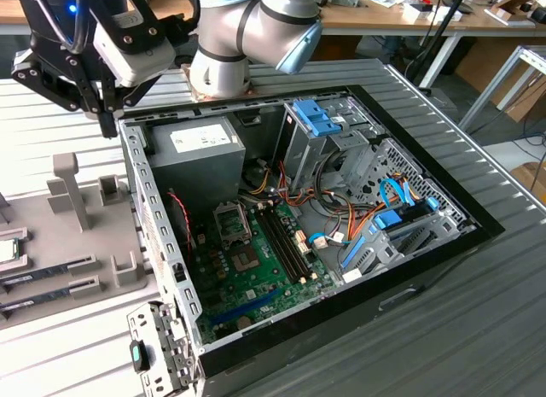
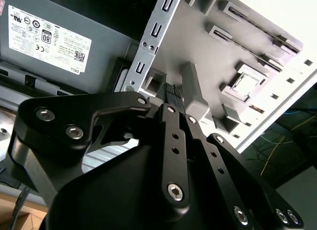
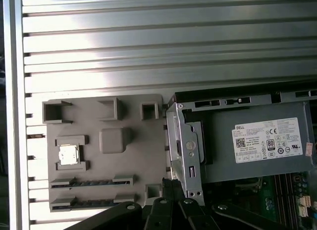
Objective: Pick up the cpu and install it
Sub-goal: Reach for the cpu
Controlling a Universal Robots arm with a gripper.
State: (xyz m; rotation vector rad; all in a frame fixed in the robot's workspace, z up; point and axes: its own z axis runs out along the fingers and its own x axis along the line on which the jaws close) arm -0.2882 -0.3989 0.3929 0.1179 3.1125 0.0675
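The cpu (image 3: 68,154) is a small silvery square seated in a recess of the grey holder tray (image 3: 136,158) beside the computer case; it also shows at the exterior view's far left (image 1: 7,250) and in the second wrist view (image 2: 246,84). My gripper (image 1: 107,124) hangs above the case's side wall, between the tray and the power supply, well apart from the cpu. Its black fingers (image 2: 169,116) meet at the tips (image 2: 172,89) with nothing between them. The green motherboard (image 1: 256,273) lies in the open case with its socket (image 1: 232,224) near the power supply.
A grey power-supply box (image 1: 200,149) with a white label sits in the case's corner below the gripper. Two memory sticks (image 3: 91,182) lie in tray slots near the cpu. Tray posts (image 1: 72,188), drive cages (image 1: 328,141) and cables (image 1: 375,226) stand up around the board.
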